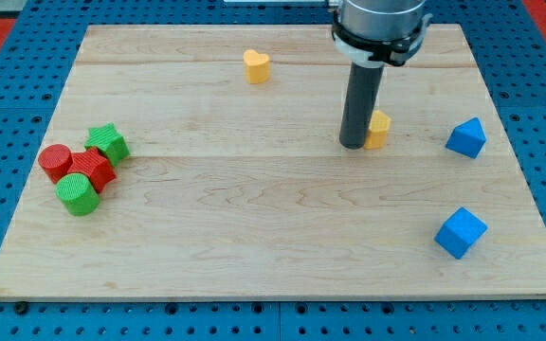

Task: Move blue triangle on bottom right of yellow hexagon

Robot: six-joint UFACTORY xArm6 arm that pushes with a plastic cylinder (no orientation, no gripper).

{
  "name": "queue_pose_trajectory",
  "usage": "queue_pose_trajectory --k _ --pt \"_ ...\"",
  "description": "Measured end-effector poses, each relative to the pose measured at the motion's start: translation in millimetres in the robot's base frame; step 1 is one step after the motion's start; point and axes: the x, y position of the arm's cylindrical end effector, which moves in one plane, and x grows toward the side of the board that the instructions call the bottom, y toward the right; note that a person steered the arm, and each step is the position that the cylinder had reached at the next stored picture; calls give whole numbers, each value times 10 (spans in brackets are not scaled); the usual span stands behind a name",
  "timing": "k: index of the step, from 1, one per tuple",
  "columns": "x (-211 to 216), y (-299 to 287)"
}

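The blue triangle (465, 138) lies near the board's right edge, at mid height. The yellow hexagon (379, 130) is to its left, partly hidden behind my rod. My tip (353, 145) rests on the board right against the hexagon's left side, well to the left of the blue triangle.
A blue cube (461, 233) sits at the lower right. A yellow heart (256, 66) lies near the top middle. At the left a cluster holds a green star (109, 142), a red cylinder (55, 162), a red block (96, 169) and a green cylinder (78, 194). The wooden board (254, 237) lies on blue pegboard.
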Motion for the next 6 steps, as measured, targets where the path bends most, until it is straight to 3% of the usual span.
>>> queue_pose_trajectory --k 2,3,4,5,6 --pt "428 355" --pt "526 1060" --pt "526 1870" --pt "260 2090" --pt "15 1897"
